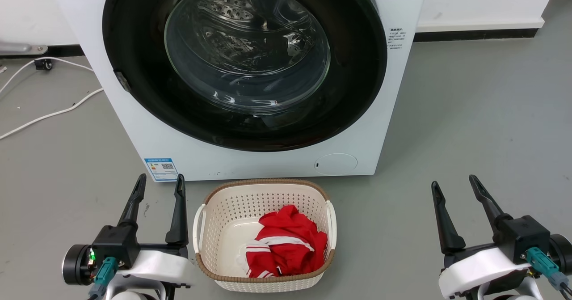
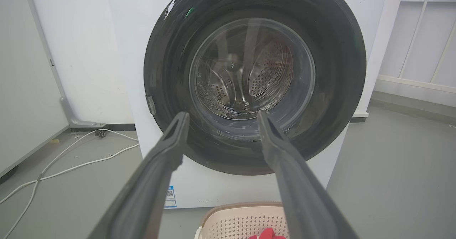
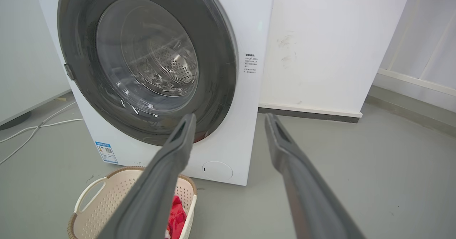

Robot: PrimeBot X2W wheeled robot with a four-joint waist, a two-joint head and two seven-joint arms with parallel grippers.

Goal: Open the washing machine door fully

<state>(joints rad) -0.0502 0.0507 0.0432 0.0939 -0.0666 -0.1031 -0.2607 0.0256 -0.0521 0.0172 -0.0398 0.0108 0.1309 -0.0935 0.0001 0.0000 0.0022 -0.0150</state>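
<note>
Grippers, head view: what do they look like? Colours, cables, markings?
The left gripper and right gripper match: two long tapered dark fingers on a black block, then a glossy white wrist shell. A teal connector with a grey cable end plugs in at each wrist. The left wrist has a black cylinder with a small green light. Wrist views show a slot-shaped recess near each fingertip.
</note>
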